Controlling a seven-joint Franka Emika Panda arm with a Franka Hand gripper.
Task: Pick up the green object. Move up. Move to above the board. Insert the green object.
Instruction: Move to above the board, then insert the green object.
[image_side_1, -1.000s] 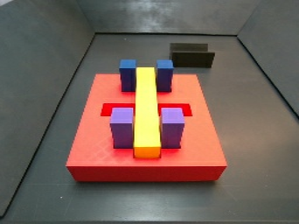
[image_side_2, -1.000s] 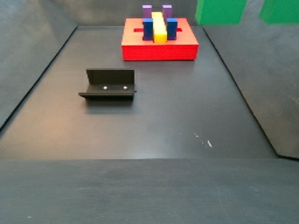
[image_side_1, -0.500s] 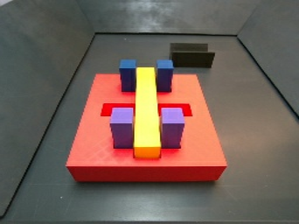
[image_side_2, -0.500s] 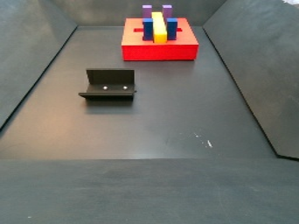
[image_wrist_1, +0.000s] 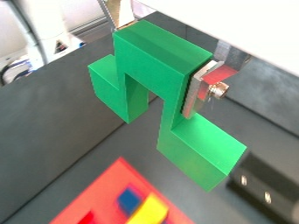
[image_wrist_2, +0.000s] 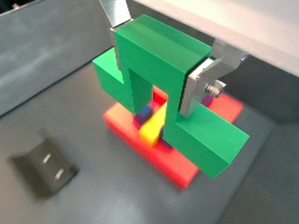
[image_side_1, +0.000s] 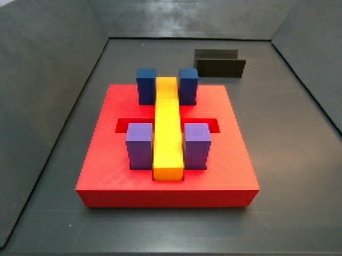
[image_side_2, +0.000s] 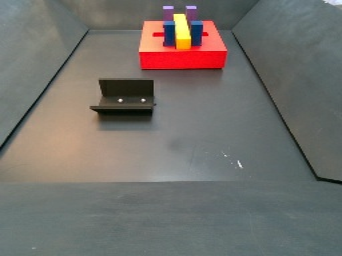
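Note:
My gripper is shut on the green object, a bright green bridge-shaped piece, its silver fingers clamping the centre block in both wrist views. It hangs high above the floor. In a wrist view the red board lies below the piece, with the yellow bar showing between its legs. Both side views show the board with yellow bar, blue blocks and purple blocks. Neither the gripper nor the green object appears in the side views.
The dark fixture stands on the grey floor apart from the board. Grey walls enclose the floor on the sides.
A green shape at the upper edge of a side view one second ago has left that view. Board and fixture have not moved.

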